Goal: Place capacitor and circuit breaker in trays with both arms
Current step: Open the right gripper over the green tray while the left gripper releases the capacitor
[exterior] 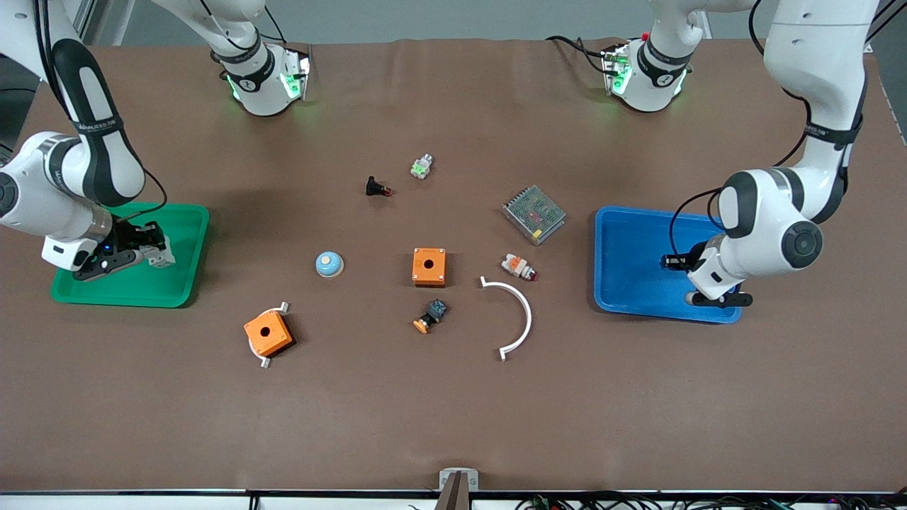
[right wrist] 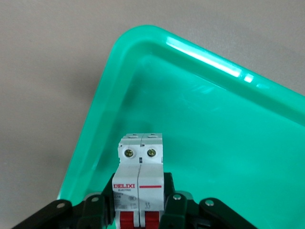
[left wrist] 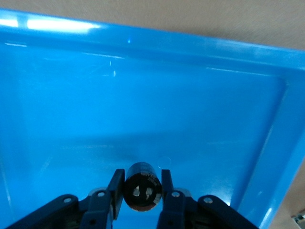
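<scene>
My left gripper (left wrist: 141, 177) is shut on the capacitor (left wrist: 141, 188), a small glossy black cylinder, and holds it low over the blue tray (left wrist: 143, 95). In the front view this gripper (exterior: 671, 263) is over the blue tray (exterior: 627, 248) at the left arm's end of the table. My right gripper (right wrist: 139, 191) is shut on the circuit breaker (right wrist: 140, 167), a white block with red levers, and holds it low over the green tray (right wrist: 214, 143). In the front view this gripper (exterior: 152, 249) and the breaker (exterior: 162, 257) are over the green tray (exterior: 181, 234) at the right arm's end.
Between the trays lie two orange boxes (exterior: 429, 266) (exterior: 268, 333), a blue dome (exterior: 329, 264), a white curved strip (exterior: 521, 315), a meshed metal box (exterior: 533, 213), a black part with a red tip (exterior: 377, 188), a white-green part (exterior: 421, 167), a white-and-orange part (exterior: 517, 267) and an orange-capped black part (exterior: 430, 316).
</scene>
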Robot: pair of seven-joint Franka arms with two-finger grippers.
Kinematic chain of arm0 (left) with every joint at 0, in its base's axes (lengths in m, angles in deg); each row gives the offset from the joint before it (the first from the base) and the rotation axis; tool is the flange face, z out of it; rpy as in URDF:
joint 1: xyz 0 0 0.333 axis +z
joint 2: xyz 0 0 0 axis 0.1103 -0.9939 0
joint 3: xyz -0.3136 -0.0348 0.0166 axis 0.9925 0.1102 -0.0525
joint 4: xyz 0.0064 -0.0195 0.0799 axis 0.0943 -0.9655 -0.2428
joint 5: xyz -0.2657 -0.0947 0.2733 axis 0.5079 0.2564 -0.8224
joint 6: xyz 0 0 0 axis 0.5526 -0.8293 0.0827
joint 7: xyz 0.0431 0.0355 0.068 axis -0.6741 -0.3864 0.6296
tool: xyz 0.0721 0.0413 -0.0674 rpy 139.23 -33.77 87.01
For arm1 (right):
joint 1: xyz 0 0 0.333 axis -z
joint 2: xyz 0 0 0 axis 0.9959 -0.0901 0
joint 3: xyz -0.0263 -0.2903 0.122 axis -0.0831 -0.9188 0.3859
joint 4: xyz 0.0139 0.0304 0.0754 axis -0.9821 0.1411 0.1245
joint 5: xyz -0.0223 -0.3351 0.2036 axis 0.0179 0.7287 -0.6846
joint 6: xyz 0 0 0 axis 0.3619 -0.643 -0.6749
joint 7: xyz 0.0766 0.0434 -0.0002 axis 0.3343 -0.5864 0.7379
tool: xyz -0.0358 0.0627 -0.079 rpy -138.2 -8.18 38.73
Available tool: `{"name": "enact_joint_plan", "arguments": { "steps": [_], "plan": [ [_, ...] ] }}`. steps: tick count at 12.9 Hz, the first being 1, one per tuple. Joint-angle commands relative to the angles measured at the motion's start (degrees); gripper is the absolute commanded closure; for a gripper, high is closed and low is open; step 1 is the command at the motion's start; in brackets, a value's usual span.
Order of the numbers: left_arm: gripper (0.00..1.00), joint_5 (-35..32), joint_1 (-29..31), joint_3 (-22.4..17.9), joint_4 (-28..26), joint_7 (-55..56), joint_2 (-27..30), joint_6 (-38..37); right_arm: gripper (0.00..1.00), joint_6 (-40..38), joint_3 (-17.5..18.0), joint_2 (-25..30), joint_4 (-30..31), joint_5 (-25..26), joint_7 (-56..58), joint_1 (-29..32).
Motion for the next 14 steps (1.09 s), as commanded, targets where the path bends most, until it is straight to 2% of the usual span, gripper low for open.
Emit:
{"name": "enact_joint_plan", "arguments": {
  "steps": [1, 2, 3, 4, 5, 7, 8, 10, 12, 14],
  "plan": [
    [0.86, -1.6, -0.3, -0.2, 0.1, 0.7, -0.7, 0.8, 0.93, 2.9, 1.1, -2.0, 0.2, 0.3, 2.5, 2.1],
    [0.80, -2.4, -0.3, -0.1, 0.2, 0.8, -0.6, 0.8, 0.89, 3.7, 1.1, -2.5, 0.2, 0.3, 2.8, 2.3],
    [0.62, -2.6, -0.4, -0.1, 0.6, 0.9, -0.5, 0.7, 0.55, 3.7, 1.2, -3.0, -0.2, 0.3, 2.9, 2.0],
    [0.52, -2.6, -0.5, -0.1, 0.9, 1.0, -0.3, 0.7, 0.06, 3.7, 1.2, -3.0, -0.3, 0.2, 2.8, 1.9],
    [0.40, -2.6, -0.5, 0.0, 1.8, 1.0, 0.2, 0.5, 0.00, 2.6, 1.3, -2.8, -0.4, 0.2, 2.7, 1.9],
    [0.00, -2.6, -0.5, 0.0, 3.8, 1.1, 2.0, 0.1, 0.00, -4.3, 2.0, -0.1, -2.9, 0.1, 2.3, 0.3],
    [0.00, -2.6, -0.6, 0.0, 5.5, 1.1, 3.2, 0.1, 0.00, -11.4, 2.1, 0.8, -6.7, -0.1, 2.0, -1.1],
    [0.00, -5.1, -0.8, 0.0, 8.7, 1.4, 5.4, 0.0, 0.00, -23.1, 2.1, 1.0, -15.9, -4.1, 2.0, -3.8],
    [0.00, -8.9, -0.8, 0.1, 11.2, 4.3, 8.3, 0.0, 0.00, -26.2, 2.0, 2.3, -20.4, -4.5, 1.2, -6.5],
    [0.00, -9.1, -0.6, 0.1, 11.9, 7.2, 12.2, -0.1, 0.00, -29.5, 2.1, 2.8, -23.7, -4.6, -6.9, -10.0]
  ]
}}
